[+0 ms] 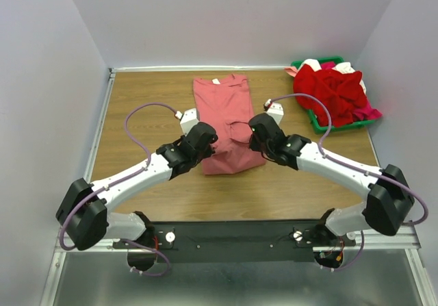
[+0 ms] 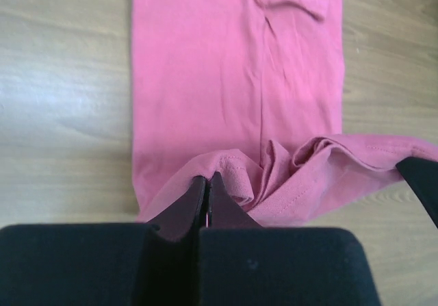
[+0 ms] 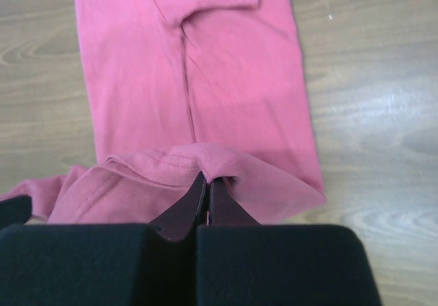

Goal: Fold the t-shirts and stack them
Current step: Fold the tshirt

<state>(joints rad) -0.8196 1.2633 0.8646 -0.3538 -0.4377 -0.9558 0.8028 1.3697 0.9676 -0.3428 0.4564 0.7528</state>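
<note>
The pink t-shirt (image 1: 220, 111) lay in the middle of the tabletop (image 1: 137, 94). The left gripper (image 2: 207, 181) and the right gripper (image 3: 207, 181) were each closed tight on its near hem. Each held only a little cloth, so a corner might slip out. The hem sagged between them, so the fold might wrinkle. The shirt was a long strip running near to far, neck at the far end

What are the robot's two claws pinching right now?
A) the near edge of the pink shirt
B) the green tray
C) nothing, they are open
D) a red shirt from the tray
A: each wrist view shows the left gripper and right gripper shut on the raised near hem of the pink t-shirt.
</note>
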